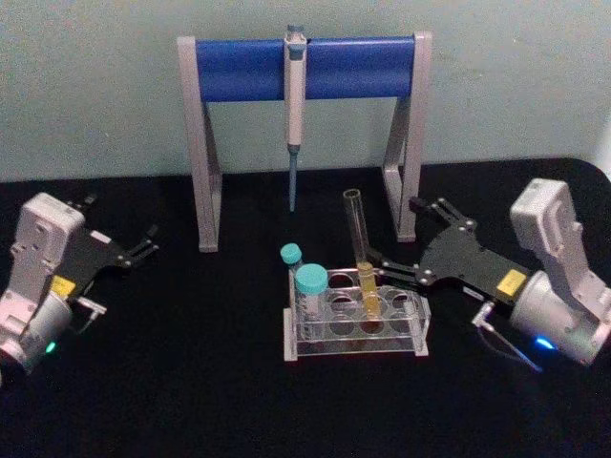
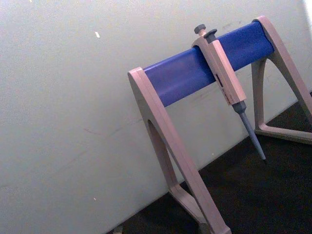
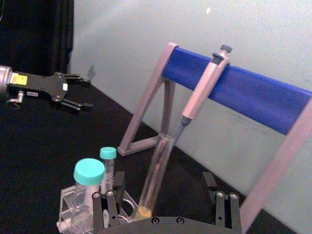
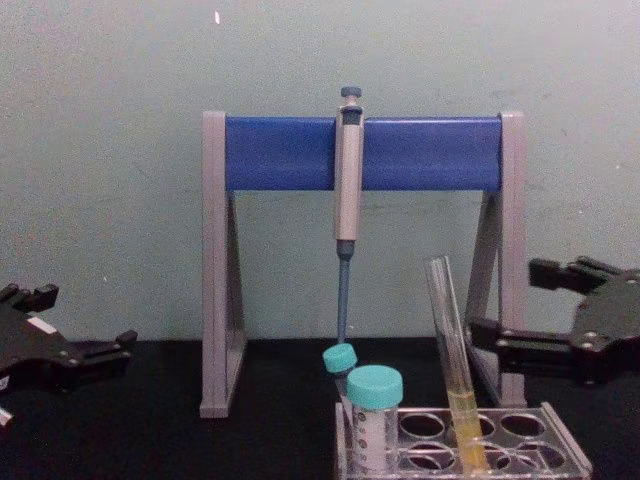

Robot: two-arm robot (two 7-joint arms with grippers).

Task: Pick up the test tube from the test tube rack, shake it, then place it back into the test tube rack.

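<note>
Starting far left: left claw [image 1: 143,246] parked above the worktop [image 1: 191,391], fingers spread, grasping nothing. Two teal-capped tubes [image 1: 310,283] sit at the left end of the test tube rack [image 1: 355,347]. The test tube [image 1: 361,250] stands in a hole near the rack's middle, leaning slightly, with yellow liquid low down and its mouth uncapped. Right claw [image 1: 391,236] reaches in from the right, released, jaws wide. One fingertip is just beside the tube with no squeeze on it, and the right wrist view shows the tube lined up between the fingers.

Judgement: the tube is likely light and stiff, but thin glass, so brittle and slick. Best hold is on bare glass above the rack top and the liquid line, around mid-height. Clamp gently and lift straight up so it does not lever against the hole. With the mouth open, the shake should be small and upright.
</note>
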